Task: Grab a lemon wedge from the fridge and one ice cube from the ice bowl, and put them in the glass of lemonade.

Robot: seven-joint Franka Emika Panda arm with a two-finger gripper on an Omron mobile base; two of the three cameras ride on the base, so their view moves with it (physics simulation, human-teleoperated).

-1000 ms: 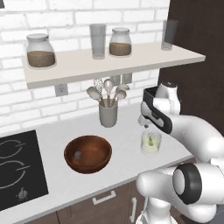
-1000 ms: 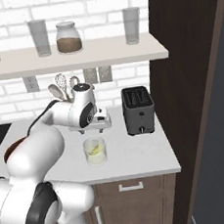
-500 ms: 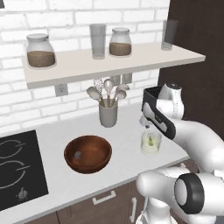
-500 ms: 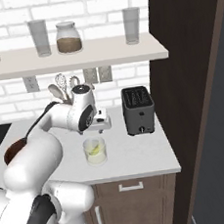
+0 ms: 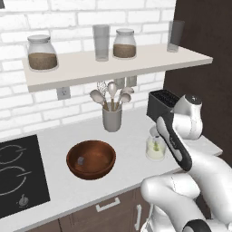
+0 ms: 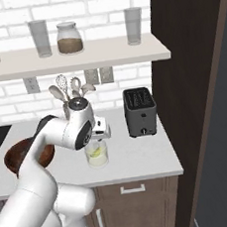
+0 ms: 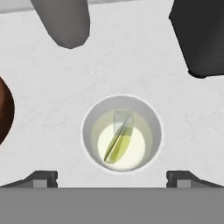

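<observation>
In the hand view the glass of lemonade (image 7: 122, 133) stands upright on the white counter (image 7: 131, 57), seen straight down its mouth. One lemon wedge (image 7: 117, 145) lies in the pale liquid, its long axis running from about 7 o'clock to 1 o'clock. One ice cube (image 7: 122, 120) sits at the wedge's upper end, touching it. The jaws stand wide, holding nothing, with one dark tip at each side of the glass's lower rim; the gripper (image 7: 112, 178) hangs above the glass.

From the left base view the glass (image 5: 155, 147) stands at 3 o'clock from the one wooden bowl (image 5: 91, 158), well apart from it. One ice cube (image 5: 80, 160) rests in the bowl. A utensil cup (image 5: 112, 118) stands at 1 o'clock from the bowl, and one black toaster (image 5: 161, 103) at 1 o'clock from the glass. On the shelf (image 5: 118, 64) stand two jars and two tall glasses.
</observation>
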